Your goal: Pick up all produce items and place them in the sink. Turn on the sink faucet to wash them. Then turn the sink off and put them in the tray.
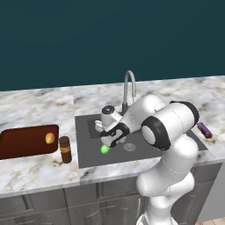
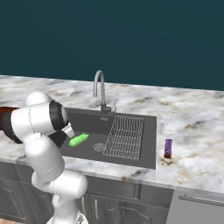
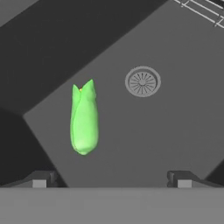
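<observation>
Now the fingers (image 3: 112, 178) stand wide and empty above the green vegetable (image 3: 83, 120), which lies on the sink (image 2: 148, 127) floor beside the drain (image 3: 142, 82). Judging by this, lift straight up clear of the basin walls; the orange fruit (image 1: 50, 138) sits in the tray (image 1: 17, 143) at the bench's left end.

A brown cylindrical jar with a dark lid (image 1: 65, 149) stands upright on the white-and-tan marbled counter (image 1: 35, 169). A small purple-red bar (image 2: 168, 148) lies on that counter, apart from the jar. Grey cabinet fronts (image 2: 153, 203) run below.
</observation>
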